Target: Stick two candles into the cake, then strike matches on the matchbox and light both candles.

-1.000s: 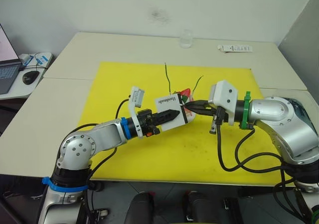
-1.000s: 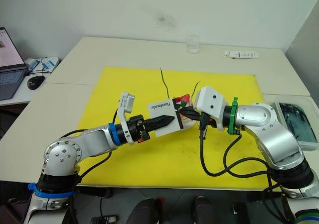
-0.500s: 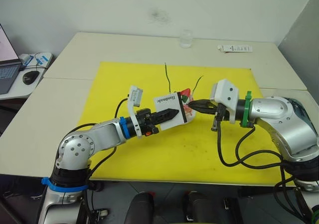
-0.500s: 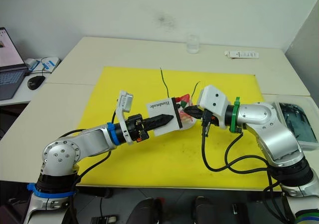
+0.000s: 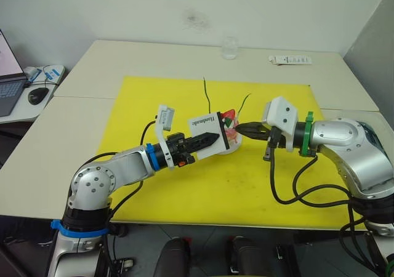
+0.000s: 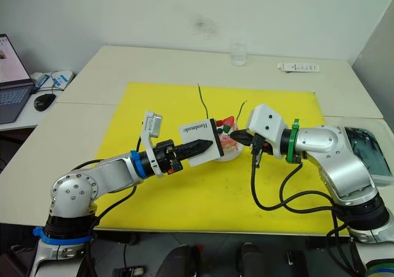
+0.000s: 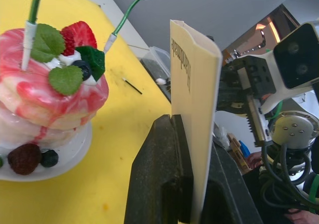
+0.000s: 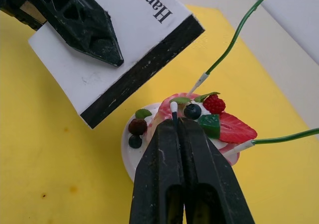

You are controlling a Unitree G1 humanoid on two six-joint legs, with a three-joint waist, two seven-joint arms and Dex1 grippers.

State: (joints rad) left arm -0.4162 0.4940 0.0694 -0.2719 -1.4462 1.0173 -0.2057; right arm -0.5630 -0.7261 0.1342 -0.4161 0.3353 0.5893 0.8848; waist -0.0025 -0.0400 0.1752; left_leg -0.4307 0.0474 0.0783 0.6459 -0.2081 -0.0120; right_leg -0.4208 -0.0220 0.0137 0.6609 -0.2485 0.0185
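The pink cake [image 8: 209,115] on its white plate stands mid-mat, with two green candles [image 8: 239,30] [image 8: 284,137] stuck in its top. My left gripper [image 5: 214,139] is shut on the white "Handmade" matchbox [image 5: 206,123], held upright just left of the cake and partly hiding it, black strip [image 8: 144,69] towards the right gripper. My right gripper [image 5: 241,128] is shut on a short dark match [image 8: 174,109]. The match's pale tip pokes out over the cake, a little short of the strip. Another match [image 7: 132,86] lies on the mat beyond the cake.
A yellow mat [image 5: 184,191] covers the table's middle. A glass [image 5: 229,47] and a white remote-like bar [image 5: 290,60] lie at the far edge. A laptop and mouse [image 5: 37,94] sit on the left side table, a bin [image 6: 364,144] at the right.
The left gripper has drawn the matchbox slightly to the left. The right gripper with the match has backed off to the right, so a small gap has opened between them.
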